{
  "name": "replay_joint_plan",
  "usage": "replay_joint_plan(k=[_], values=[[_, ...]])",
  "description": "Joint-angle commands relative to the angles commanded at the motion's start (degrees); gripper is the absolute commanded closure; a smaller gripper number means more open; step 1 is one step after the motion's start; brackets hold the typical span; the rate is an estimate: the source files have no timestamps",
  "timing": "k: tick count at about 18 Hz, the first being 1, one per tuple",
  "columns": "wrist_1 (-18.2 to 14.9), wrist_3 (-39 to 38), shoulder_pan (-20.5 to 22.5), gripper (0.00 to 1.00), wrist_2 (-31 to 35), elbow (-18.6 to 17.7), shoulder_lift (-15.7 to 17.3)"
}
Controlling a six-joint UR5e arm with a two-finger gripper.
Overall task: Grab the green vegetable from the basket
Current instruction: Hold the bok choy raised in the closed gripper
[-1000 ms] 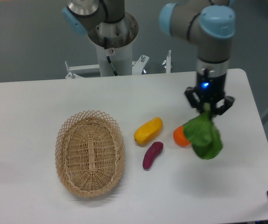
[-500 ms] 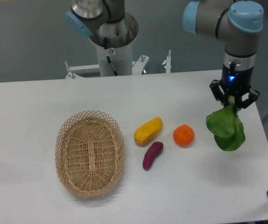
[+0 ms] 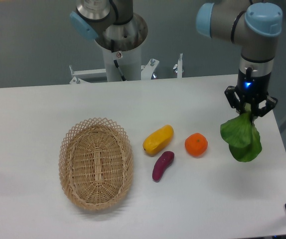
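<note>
The green vegetable (image 3: 241, 138) hangs by its stalk from my gripper (image 3: 250, 110), which is shut on it at the right side of the table. Its broad leaves droop down near the tabletop, well to the right of the orange. The wicker basket (image 3: 96, 162) lies at the left of the table, far from the gripper, with nothing inside it.
A yellow oblong fruit (image 3: 158, 139), a purple sweet potato (image 3: 163, 165) and an orange (image 3: 196, 144) lie between the basket and the gripper. The table's right edge is close to the hanging leaves. The arm's base column (image 3: 118, 47) stands behind the table.
Over the last second the gripper carried the green vegetable to the right, from above the orange to the table's right side. In the last half second it barely moved.
</note>
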Motion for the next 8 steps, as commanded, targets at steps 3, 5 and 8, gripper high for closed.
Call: replay_joint_plan(k=[3, 5, 8], values=[[0.0, 0.0, 0.0, 0.67, -0.2, 0.2, 0.0], [0.0, 0.0, 0.0, 0.67, -0.2, 0.3, 0.0], [0.0, 0.0, 0.0, 0.67, -0.2, 0.0, 0.0]])
